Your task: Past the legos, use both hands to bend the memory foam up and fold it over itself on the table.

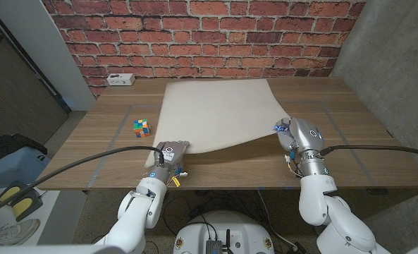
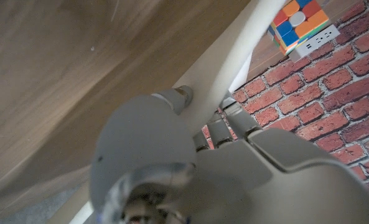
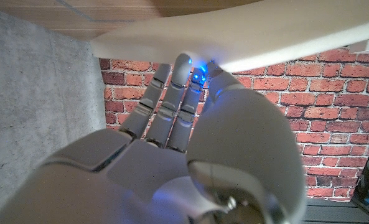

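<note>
The right hand (image 1: 291,134) grips one of the memory foam's (image 1: 219,113) near corners; the left hand is closing on the other.

Evenly and softly lit from above in the head view; faint shadow beneath the lifted foam (image 1: 219,113) edge on the desk (image 1: 110,120); mild bending at the borders; blurred and close in both wrist views; blue glow on right robot hand (image 3: 200,74) fingertips.
</note>
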### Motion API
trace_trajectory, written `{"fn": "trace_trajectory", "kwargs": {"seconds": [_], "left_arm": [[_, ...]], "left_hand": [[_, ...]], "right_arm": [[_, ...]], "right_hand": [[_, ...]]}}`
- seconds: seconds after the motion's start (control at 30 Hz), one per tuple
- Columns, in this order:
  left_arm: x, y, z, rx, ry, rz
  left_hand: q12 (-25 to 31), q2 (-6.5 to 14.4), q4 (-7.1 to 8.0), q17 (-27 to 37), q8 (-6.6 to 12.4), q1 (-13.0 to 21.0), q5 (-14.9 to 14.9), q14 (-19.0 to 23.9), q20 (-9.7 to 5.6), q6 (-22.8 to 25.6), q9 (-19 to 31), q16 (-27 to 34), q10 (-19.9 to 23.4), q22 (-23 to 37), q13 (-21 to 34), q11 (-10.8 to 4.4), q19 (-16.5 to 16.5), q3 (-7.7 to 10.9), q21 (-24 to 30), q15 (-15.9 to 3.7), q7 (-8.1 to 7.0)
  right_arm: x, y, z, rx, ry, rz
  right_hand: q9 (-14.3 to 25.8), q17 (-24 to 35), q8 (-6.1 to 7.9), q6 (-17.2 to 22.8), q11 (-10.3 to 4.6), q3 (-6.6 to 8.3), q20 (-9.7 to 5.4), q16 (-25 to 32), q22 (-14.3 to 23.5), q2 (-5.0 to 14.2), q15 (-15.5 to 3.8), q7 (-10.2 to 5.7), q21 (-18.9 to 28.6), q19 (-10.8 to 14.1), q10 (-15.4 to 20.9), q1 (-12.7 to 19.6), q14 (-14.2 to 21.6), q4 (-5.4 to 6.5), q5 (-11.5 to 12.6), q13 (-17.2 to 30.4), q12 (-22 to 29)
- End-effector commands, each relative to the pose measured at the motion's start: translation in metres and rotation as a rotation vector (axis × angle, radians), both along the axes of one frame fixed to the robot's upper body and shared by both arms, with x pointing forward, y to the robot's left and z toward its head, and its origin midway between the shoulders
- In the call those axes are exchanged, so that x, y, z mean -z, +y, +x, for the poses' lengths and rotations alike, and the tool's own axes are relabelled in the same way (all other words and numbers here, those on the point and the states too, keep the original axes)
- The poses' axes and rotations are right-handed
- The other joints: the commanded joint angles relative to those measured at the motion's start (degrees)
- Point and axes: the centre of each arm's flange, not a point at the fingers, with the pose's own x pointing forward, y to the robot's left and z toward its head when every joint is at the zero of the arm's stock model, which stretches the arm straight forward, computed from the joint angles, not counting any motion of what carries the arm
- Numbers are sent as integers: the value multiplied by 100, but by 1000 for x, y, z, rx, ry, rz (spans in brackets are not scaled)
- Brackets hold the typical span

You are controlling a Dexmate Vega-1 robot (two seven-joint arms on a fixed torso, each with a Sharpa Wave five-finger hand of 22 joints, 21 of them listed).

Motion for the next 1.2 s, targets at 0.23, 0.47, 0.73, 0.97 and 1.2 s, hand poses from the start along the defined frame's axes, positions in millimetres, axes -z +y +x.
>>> {"fn": "trace_trajectory", "kwargs": {"seconds": [0.23,0.47,0.73,0.97,1.2], "left_arm": [[-15,7,-14,176,-206,-162],[-17,7,-17,187,-217,-185],[-20,7,-15,172,-242,-213],[-23,7,-12,200,-231,-224],[-28,6,-9,257,-174,-202]], "left_hand": [[51,-80,-209,-33,76,-365,-12,1343,-135,1143,37,19,1107,-136,9,478,598,253,686,-625,333],[53,-48,-368,-26,93,-382,12,1662,-143,1475,51,-1,1391,-146,33,592,628,387,858,-585,418],[15,-52,-485,-27,51,-379,28,1806,-205,1552,55,-30,1460,-145,46,639,730,471,1002,-574,530],[1,-64,-565,-27,13,-381,39,1911,-239,1592,55,-48,1548,-144,52,677,787,527,1105,-535,588],[-15,-69,-595,-27,-2,-389,44,1915,-244,1623,56,-77,1572,-144,54,651,783,552,1145,-543,592]], "right_arm": [[9,-10,-2,26,15,-14],[10,-12,-5,41,49,-57],[9,-20,-10,21,140,-99],[9,-18,-10,74,166,-155],[15,2,-6,237,-14,-225]], "right_hand": [[-103,134,-108,27,-165,121,-76,-247,-28,45,-648,-98,94,-208,-210,-159,-217,34,2,1308,765],[-572,-659,-838,-795,-241,462,17,-1450,-151,-165,-649,-371,280,-479,-1239,-314,-649,-218,-260,772,47],[-1104,-1756,-1606,-1726,-135,1060,154,-2874,-350,-581,-446,-365,379,-825,-2421,-214,-1440,-551,-51,289,-811],[-1360,-2146,-1642,-2513,-84,1513,348,-3507,-438,-1190,-225,-306,184,-1190,-3212,-230,-2133,-478,956,88,-1410],[-1511,-2289,-1633,-3189,-253,1154,237,-3661,-408,-1489,-416,-505,135,-1245,-3778,-1137,-2526,-202,569,-42,-1882]]}}
